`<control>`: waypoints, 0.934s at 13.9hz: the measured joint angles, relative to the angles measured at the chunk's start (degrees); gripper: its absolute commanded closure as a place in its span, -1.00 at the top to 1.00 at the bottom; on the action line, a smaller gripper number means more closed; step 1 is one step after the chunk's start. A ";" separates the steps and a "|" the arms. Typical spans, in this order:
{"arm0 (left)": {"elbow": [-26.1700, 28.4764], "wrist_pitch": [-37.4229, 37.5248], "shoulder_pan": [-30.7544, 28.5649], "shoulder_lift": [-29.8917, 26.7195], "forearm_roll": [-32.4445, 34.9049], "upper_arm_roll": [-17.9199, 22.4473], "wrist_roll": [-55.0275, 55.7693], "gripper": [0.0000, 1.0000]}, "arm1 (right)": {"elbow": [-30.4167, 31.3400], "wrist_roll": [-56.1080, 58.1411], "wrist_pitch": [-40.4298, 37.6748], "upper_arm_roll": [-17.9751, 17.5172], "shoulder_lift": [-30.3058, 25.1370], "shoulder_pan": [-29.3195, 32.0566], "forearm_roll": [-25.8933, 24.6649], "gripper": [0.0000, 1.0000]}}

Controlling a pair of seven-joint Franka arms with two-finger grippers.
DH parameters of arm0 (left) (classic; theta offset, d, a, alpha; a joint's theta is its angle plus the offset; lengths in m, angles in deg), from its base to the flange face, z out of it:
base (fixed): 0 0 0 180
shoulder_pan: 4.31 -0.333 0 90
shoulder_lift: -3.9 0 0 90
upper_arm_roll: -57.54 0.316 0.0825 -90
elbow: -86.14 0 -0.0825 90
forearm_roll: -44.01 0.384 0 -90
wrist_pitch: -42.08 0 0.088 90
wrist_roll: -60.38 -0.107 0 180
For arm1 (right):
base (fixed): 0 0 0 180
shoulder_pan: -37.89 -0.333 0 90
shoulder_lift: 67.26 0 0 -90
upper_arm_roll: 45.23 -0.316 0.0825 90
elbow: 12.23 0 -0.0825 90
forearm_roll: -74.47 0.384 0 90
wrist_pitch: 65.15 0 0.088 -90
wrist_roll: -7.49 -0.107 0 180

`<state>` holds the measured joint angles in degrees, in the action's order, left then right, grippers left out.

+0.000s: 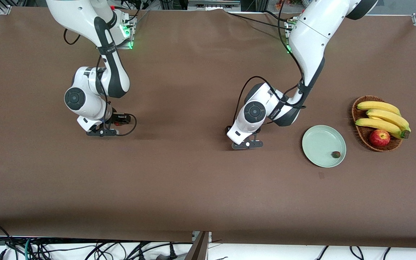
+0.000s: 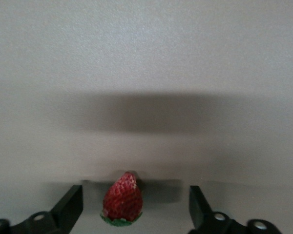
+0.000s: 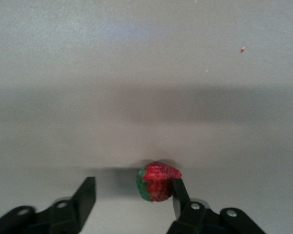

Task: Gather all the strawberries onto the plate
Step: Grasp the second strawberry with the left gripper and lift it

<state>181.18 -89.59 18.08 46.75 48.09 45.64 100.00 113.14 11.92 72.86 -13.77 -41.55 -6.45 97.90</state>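
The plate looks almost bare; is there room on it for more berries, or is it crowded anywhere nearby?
The plate has one strawberry near its front rim; the rest is bare. It is tight toward the basket. Open cloth lies between the plate and the left gripper, low over another strawberry. The right gripper is open around a third strawberry.

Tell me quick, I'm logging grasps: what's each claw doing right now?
Left claw: open, down at the table around a strawberry, not gripping.
Right claw: open, low around another strawberry, one finger touching it.

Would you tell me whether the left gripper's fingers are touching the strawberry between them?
Apart: the left wrist view shows the strawberry with bare table either side, clear of both fingers.
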 measured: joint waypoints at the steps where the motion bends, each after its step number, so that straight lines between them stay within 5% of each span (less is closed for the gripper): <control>1: 0.00 0.00 0.00 0.00 0.00 0.08 0.01 -0.60 | 0.00 0.03 0.12 0.06 0.00 0.01 0.00 0.29; 4: 0.31 0.09 0.01 -0.20 0.04 0.04 0.03 -0.99 | 0.20 1.03 0.68 0.20 0.13 0.13 0.00 0.26; 8: 0.89 3.36 -0.44 -1.79 0.12 0.22 -0.69 -0.98 | 0.53 1.83 1.66 0.20 0.86 0.18 0.00 0.17; 13: 0.65 15.02 -7.99 -9.07 0.21 0.68 -13.50 -0.91 | 0.58 3.77 2.17 0.19 1.89 1.11 0.03 -0.60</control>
<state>181.83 -74.57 10.09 37.68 48.30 46.32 86.50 113.72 15.69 75.03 -13.58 -39.65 -5.33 97.92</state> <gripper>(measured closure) 0.692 0.621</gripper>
